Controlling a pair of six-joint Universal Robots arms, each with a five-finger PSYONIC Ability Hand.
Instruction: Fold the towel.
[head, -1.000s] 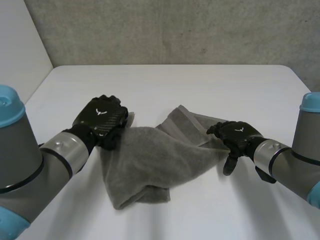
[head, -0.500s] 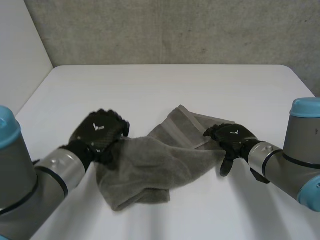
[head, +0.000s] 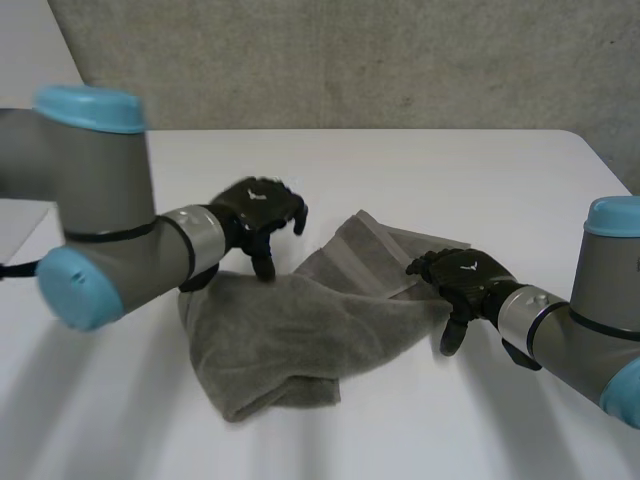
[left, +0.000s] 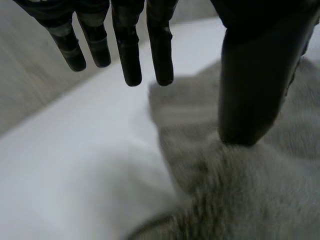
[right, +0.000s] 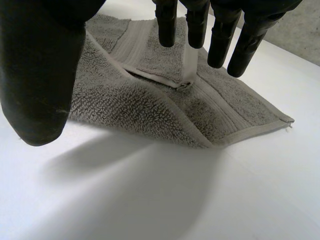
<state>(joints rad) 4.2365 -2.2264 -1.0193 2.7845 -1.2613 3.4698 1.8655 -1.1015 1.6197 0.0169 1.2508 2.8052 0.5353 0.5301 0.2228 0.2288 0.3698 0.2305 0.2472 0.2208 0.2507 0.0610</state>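
A grey towel (head: 290, 330) lies rumpled and loosely doubled over in the middle of the white table (head: 400, 170). My left hand (head: 258, 205) hovers just above the towel's far left part, fingers hanging straight and holding nothing. In the left wrist view its thumb (left: 250, 75) stands over the towel (left: 260, 190) and its fingers over bare table. My right hand (head: 465, 275) rests at the towel's right edge, open. In the right wrist view its fingers (right: 167, 22) reach over the banded corner of the towel (right: 150, 100), gripping nothing.
The left arm's elbow (head: 90, 190) is raised high at the left of the table. A grey wall (head: 350, 60) runs behind the table's far edge. Bare table surrounds the towel on every side.
My left hand has let go of the towel's left edge, opened and swung away and to the right. The towel has settled flatter. My right hand has barely moved.
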